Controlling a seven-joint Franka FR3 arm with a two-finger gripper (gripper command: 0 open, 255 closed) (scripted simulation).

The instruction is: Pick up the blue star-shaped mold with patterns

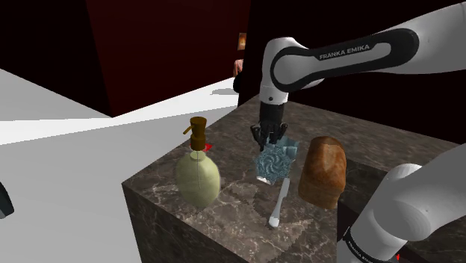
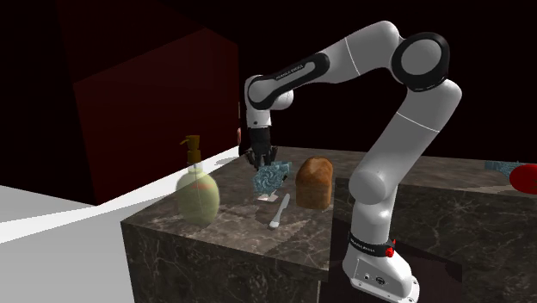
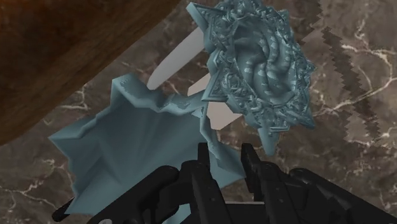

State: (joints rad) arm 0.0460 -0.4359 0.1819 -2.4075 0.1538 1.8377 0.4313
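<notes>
the black jaws are pinched narrow on the pale blue patterned star-shaped mold (image 1: 275,161), near the dark marbled counter (image 1: 237,196).

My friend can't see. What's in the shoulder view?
The robot's black tool grips a blue patterned star mold over a dark marble counter. In this view, a greenish pump bottle stands left of it, a brown loaf right, a white utensil nearer.

The white arm's dark forearm band (image 1: 351,54) carries "FRANKA EMIKA" in pale capitals, readable in the shoulder view.
</notes>
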